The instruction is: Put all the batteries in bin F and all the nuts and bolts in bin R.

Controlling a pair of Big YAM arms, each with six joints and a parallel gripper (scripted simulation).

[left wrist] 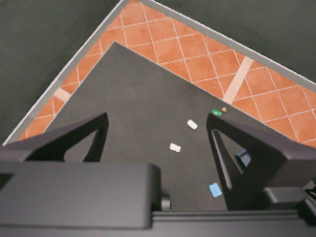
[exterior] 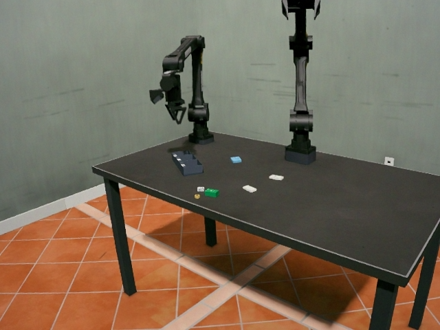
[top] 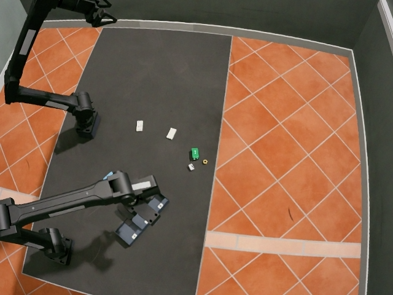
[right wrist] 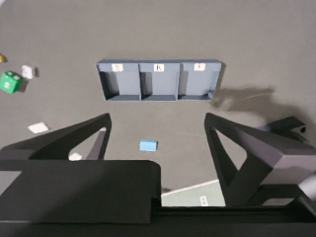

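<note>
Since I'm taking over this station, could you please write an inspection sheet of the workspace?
Surface: dark tabletop, light edging.
Job's things: joined bins on the table; yellow nut-like piece outside them.
Clutter: blue block, green block, three whitish pieces; kinds uncertain.
Grippers: left end effector and right end effector open, nothing held.
Cables: nothing seen.
Surroundings: tiled floor, greenish walls.
</note>
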